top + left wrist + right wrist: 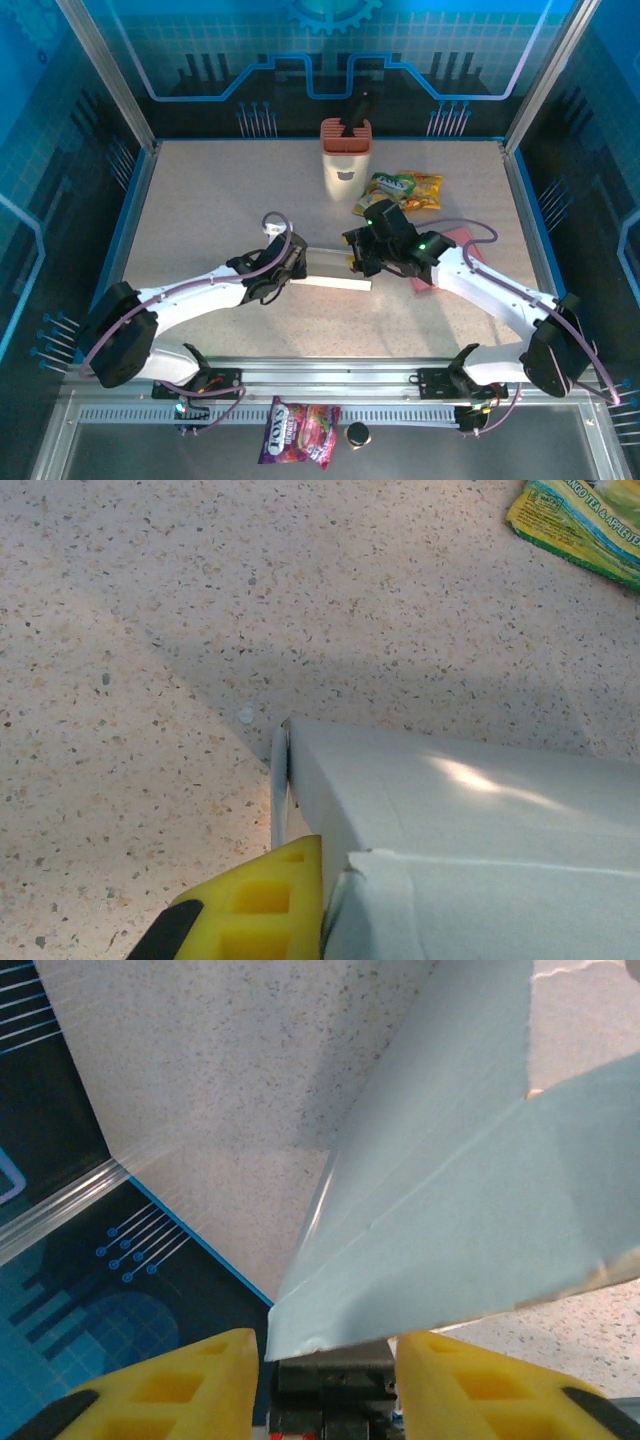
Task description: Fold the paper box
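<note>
The paper box (335, 284) lay about in the middle of the table (200, 200), a little nearer to its near edge than to its far edge, and the two arms met over it, one at each end. We judged this placing to be on purpose: there each arm can reach its own end without crossing the other.

The left gripper (292, 270) was closed at the left end of the box. In the left wrist view one yellow finger (262, 900) pressed flat against the end wall, beside a thin flap at the corner. The other finger was hidden behind the cardboard. We believed it pinched this wall, so that the box was anchored while the other end was worked.

The right gripper (325, 1345) was partly open, its fingers apart, and the corner of a loose panel hung between them without being clamped. It seemed placed there either to take this panel or to push it over along its crease; we could not tell which.

The folding looked unfinished to us, because this panel stood off from the body of the box. The white cup (346, 160) and the snack packet (400, 190) were near the far edge, well apart from the box, so they did not hinder the arms.
</note>
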Action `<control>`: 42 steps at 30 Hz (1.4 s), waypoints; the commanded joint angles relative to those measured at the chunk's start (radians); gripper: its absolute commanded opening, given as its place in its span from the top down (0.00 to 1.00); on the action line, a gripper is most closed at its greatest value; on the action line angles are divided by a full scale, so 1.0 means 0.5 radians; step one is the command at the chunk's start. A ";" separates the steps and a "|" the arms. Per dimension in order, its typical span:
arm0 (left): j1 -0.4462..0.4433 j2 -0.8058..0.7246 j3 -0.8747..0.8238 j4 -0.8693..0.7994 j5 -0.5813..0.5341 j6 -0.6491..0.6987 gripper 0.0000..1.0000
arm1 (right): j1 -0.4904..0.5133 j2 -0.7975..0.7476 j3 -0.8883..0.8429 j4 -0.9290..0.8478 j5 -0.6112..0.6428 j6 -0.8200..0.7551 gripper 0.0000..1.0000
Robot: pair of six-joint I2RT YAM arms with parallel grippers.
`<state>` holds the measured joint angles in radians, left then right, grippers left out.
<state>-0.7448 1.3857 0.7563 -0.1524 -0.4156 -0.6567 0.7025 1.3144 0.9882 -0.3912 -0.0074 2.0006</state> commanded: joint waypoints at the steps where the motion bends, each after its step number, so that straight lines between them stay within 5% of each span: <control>1: -0.025 0.039 0.003 -0.112 -0.022 -0.045 1.00 | 0.018 0.032 -0.061 0.086 0.044 0.067 0.69; 7: -0.029 0.024 -0.011 -0.097 -0.002 -0.049 1.00 | 0.001 0.031 -0.094 0.091 0.015 0.066 0.92; 10: -0.029 -0.011 -0.002 -0.135 0.031 -0.077 0.87 | 0.008 0.003 -0.175 0.136 0.006 0.114 1.00; 16: -0.033 -0.237 -0.053 -0.273 0.159 -0.202 0.64 | 0.010 -0.026 -0.302 0.212 0.015 0.126 1.00; 26: -0.014 -0.698 -0.029 -0.658 0.441 -0.422 0.50 | 0.012 -0.010 -0.476 0.428 -0.007 0.088 1.00; 34: 0.435 -0.337 0.076 -0.408 1.065 -0.500 0.49 | 0.012 -0.012 -0.527 0.457 -0.034 0.085 1.00; 42: 0.508 0.091 0.176 -0.149 1.283 -0.441 0.50 | 0.009 -0.033 -0.563 0.472 -0.040 0.094 1.00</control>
<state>-0.4984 1.3983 0.8131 -0.2913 0.1429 -0.8886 0.7006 1.3148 0.7238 -0.1467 -0.0200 2.0499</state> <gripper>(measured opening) 0.500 0.056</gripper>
